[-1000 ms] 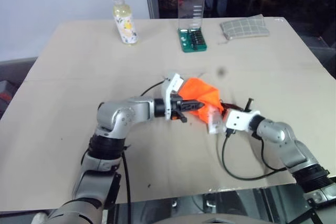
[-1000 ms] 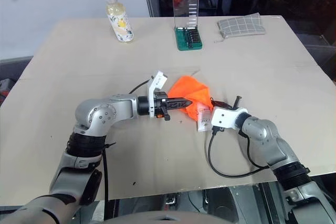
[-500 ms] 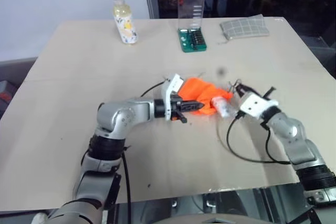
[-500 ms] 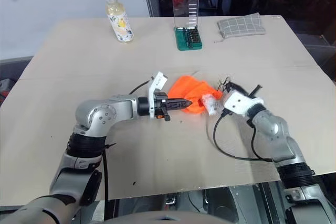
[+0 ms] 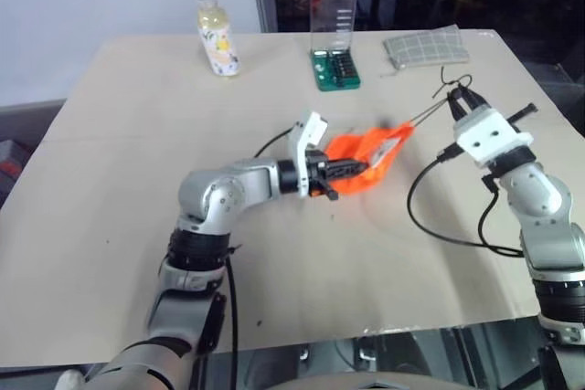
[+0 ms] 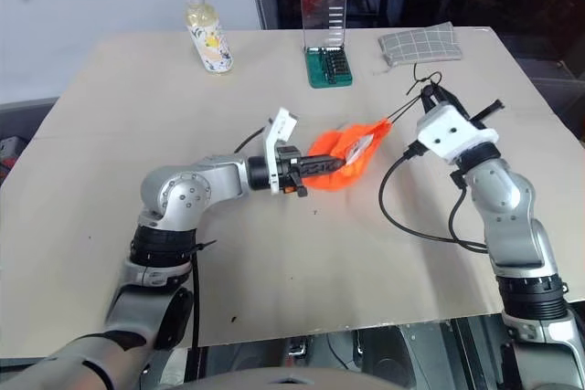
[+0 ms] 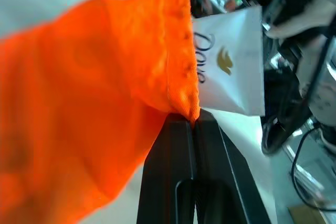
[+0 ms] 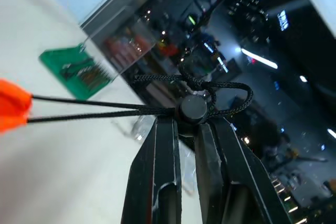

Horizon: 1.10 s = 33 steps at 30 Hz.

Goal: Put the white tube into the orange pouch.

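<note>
The white tube (image 7: 231, 66) sits partly inside the mouth of the orange pouch (image 5: 358, 156), its printed end still sticking out. The left end effector (image 5: 355, 168) is clenched on the pouch's hem; the right end effector (image 8: 185, 124) grasps the drawstring cord (image 8: 94, 106), pulled taut above the tabletop (image 5: 137, 134). This looks like the closing step; next, the tube probably needs seating fully before cinching.
</note>
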Available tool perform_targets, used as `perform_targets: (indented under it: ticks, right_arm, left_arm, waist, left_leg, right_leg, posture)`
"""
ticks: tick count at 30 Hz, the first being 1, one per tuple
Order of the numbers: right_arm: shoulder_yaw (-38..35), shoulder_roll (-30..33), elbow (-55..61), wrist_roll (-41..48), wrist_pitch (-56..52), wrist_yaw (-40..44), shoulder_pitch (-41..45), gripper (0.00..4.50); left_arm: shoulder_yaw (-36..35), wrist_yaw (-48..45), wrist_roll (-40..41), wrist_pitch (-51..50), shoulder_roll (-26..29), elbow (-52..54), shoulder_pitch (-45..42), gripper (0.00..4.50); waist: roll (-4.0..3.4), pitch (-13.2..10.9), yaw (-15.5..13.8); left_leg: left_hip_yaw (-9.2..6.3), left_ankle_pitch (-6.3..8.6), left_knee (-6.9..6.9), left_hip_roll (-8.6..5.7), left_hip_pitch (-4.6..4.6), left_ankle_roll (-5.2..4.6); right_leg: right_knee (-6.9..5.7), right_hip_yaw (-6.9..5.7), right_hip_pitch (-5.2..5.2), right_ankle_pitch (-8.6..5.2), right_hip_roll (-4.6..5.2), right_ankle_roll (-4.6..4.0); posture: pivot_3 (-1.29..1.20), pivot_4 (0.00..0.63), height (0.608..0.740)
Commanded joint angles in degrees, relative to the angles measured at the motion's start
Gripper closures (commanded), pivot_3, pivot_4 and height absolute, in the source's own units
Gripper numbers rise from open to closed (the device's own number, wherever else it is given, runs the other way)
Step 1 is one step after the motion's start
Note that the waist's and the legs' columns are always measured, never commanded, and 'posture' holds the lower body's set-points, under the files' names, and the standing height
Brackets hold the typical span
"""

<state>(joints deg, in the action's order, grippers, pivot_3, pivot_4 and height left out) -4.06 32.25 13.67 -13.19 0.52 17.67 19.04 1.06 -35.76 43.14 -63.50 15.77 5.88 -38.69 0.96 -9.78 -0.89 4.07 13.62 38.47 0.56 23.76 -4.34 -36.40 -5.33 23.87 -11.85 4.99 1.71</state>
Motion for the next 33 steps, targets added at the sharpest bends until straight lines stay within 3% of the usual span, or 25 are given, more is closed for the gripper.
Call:
perform_targets:
  ticks: [1,12,19,28,32,33]
  right_arm:
    - [-3.7,2.0,4.1,1.3,-2.6,1.0,2.2,4.46]
    - [-5.6,5.5,5.6,2.0,-5.3,2.4,6.7,4.46]
    - [-5.7,6.8,7.3,2.0,-5.7,2.8,10.3,4.46]
    - [-3.0,9.7,10.3,-2.1,-1.6,4.0,11.9,4.46]
    - [-3.5,8.9,9.2,-0.7,-3.7,4.1,13.8,4.46]
    - [-3.0,8.8,9.1,-0.9,-3.3,4.2,13.3,4.49]
  left_arm:
    - [-3.8,0.1,3.6,0.0,-1.6,0.3,-3.3,4.50]
    - [-13.4,1.8,15.7,-2.1,-4.9,-1.7,-8.7,4.50]
    - [-11.8,4.0,12.1,0.4,-4.6,-3.2,-8.0,4.50]
    - [-1.2,-4.4,2.5,7.5,1.7,-2.2,-3.1,4.50]
    - [-3.5,-2.9,1.5,10.8,-0.1,-5.3,-4.7,4.50]
    - [-3.4,-4.3,2.0,10.8,0.2,-5.2,-4.9,4.23]
  waist:
    - [0.00,0.0,0.0]
    - [0.02,0.0,0.1]
    - [0.02,0.0,0.1]
    - [-0.01,-0.1,0.1]
    - [-0.03,-0.1,0.0]
    - [-0.02,-0.1,0.0]
  left_leg:
    - [0.00,0.00,0.00,0.00,0.01,0.00]
    - [0.03,0.00,-0.01,-0.03,0.03,-0.02]
    - [0.04,0.00,-0.01,-0.03,0.01,-0.01]
    - [0.08,0.00,-0.05,-0.01,0.02,-0.01]
    - [0.10,0.00,-0.05,0.01,0.02,0.00]
    - [0.09,0.00,-0.05,0.01,0.02,0.00]
  right_leg:
    - [0.01,0.00,0.00,0.00,0.00,0.00]
    - [0.05,0.02,0.01,0.00,-0.07,0.03]
    - [0.04,0.03,0.01,0.00,-0.28,0.03]
    - [0.11,0.07,0.03,0.02,-0.28,-0.02]
    - [0.11,0.07,0.03,0.03,-0.17,-0.04]
    - [0.12,0.06,0.02,0.03,-0.07,-0.03]
  posture:
    - [0.00,0.150,0.740]
    - [0.00,0.150,0.740]
    - [0.00,0.150,0.740]
    - [0.00,0.150,0.740]
    - [0.00,0.150,0.740]
    - [0.00,0.150,0.740]
